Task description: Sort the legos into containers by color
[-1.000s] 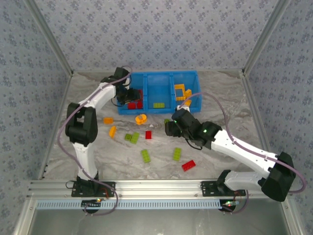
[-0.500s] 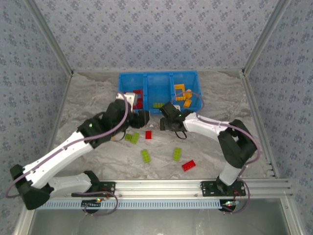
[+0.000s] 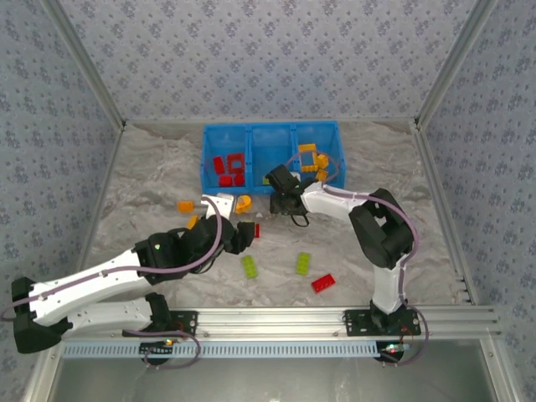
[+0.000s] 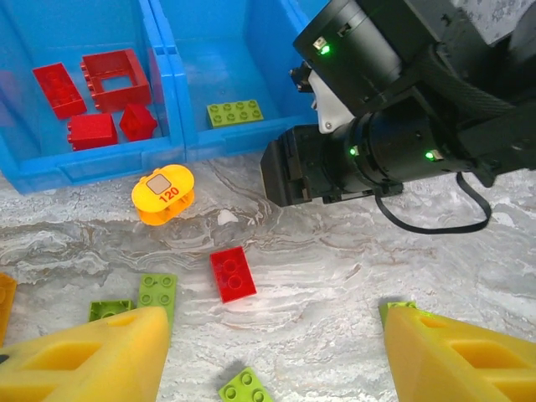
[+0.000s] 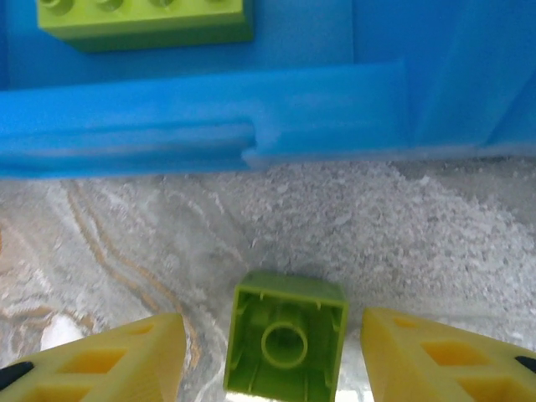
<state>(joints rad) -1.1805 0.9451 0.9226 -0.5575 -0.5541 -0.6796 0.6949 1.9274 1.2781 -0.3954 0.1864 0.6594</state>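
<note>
The blue tray (image 3: 251, 138) holds red bricks (image 4: 92, 96) in its left compartment, one lime brick (image 4: 234, 113) in the middle and orange pieces (image 3: 311, 159) on the right. My left gripper (image 3: 244, 234) hovers open over the table, its yellow fingers (image 4: 92, 356) wide apart, with a small red brick (image 4: 233, 273) ahead of them. My right gripper (image 3: 280, 197) sits just in front of the tray's front wall (image 5: 201, 117). It is open, with an upside-down lime brick (image 5: 287, 343) between its fingers and a gap on each side.
An orange round piece (image 4: 163, 196) lies near the tray front. Loose lime bricks (image 3: 249, 266) (image 3: 303, 263), a red brick (image 3: 322, 283) and orange bricks (image 3: 185, 205) (image 3: 193, 222) are scattered on the marble table. The right arm's black body (image 4: 377, 126) is close ahead of my left gripper.
My left gripper has pulled back from the tray's left compartment to above the loose bricks. My right gripper has come down by the tray's front wall.
</note>
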